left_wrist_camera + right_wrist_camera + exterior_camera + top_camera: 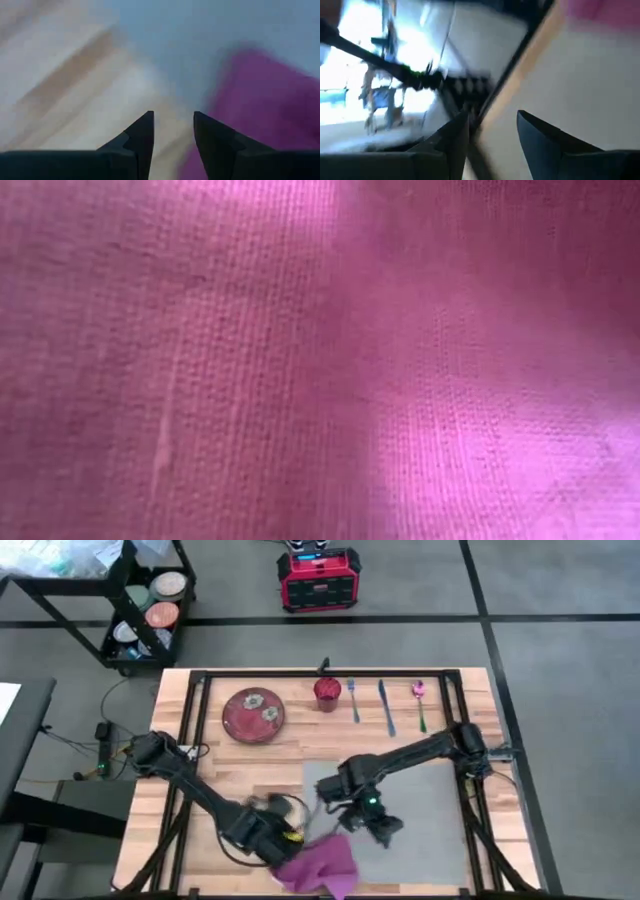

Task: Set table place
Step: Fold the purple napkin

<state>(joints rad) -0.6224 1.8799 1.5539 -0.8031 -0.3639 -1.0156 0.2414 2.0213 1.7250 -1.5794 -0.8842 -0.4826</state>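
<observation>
The left gripper (172, 132) is released, the magenta napkin (320, 862) just beside it. The right gripper (492, 132), also released, hovers over the grey placemat (430, 820) on the counter (300, 745).

Twin dark articulated robot arms, each ending in a two-finger gripper

Left arm (190, 785): matte black segments, yellow mark near its wrist. Right arm (410, 755): matte black, small green light at the wrist. Left gripper (172, 137) and right gripper (492, 135): paired black, wedge-shaped, pointed fingers.

Grey placemat (420, 810) — magenta napkin (318, 865) — dark-red plate (253, 714).
</observation>
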